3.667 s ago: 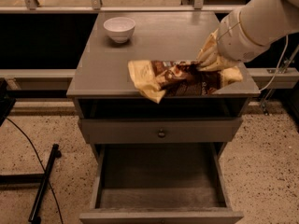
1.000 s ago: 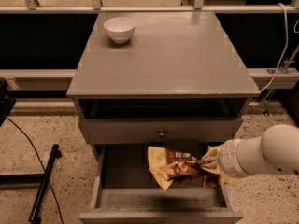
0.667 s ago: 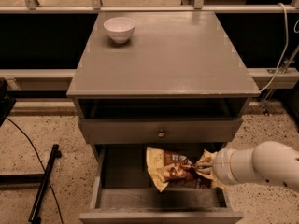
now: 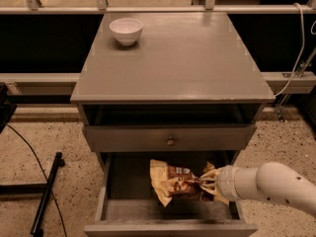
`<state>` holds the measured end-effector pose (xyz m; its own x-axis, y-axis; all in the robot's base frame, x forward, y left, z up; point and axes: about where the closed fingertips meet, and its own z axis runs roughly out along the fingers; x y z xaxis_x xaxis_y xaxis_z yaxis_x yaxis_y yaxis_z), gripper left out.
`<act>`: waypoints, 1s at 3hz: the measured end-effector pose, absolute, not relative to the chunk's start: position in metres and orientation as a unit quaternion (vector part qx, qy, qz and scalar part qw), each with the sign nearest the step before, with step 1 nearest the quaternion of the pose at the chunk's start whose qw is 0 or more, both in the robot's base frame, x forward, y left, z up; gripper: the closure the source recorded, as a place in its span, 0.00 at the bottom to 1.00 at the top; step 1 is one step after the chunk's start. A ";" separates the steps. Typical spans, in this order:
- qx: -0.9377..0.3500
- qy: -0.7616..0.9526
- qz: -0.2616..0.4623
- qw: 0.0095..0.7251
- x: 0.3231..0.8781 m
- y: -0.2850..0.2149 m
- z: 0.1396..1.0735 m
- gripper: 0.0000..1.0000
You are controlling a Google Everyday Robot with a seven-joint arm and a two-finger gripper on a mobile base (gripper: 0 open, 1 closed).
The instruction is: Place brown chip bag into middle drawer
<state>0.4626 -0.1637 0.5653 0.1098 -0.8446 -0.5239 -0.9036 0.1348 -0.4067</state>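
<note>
The brown chip bag (image 4: 174,181), crumpled with a dark brown middle and tan ends, hangs inside the open middle drawer (image 4: 114,181), just above its floor and right of centre. My gripper (image 4: 210,182) reaches in from the right on a white arm and is shut on the bag's right end. The drawer is pulled out below the grey drawer front with the round metal knob (image 4: 170,141).
A small white bowl (image 4: 126,30) stands at the back left of the grey cabinet top (image 4: 187,58). An open slot lies under the top. A black cable and stand (image 4: 47,191) lie on the speckled floor to the left. A rail runs behind the cabinet.
The bag was held above the cabinet top, then carried down into the drawer. Over the last second the arm has lowered and moved slightly left with the bag.
</note>
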 end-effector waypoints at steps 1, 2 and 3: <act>-0.655 0.662 0.063 0.360 0.463 -0.160 0.547 1.00; -0.651 0.664 0.076 0.359 0.463 -0.159 0.535 0.82; -0.643 0.672 0.088 0.356 0.465 -0.159 0.526 0.58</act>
<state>0.4650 -0.1587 0.5263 0.0811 -0.8017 -0.5923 -0.9271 0.1575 -0.3401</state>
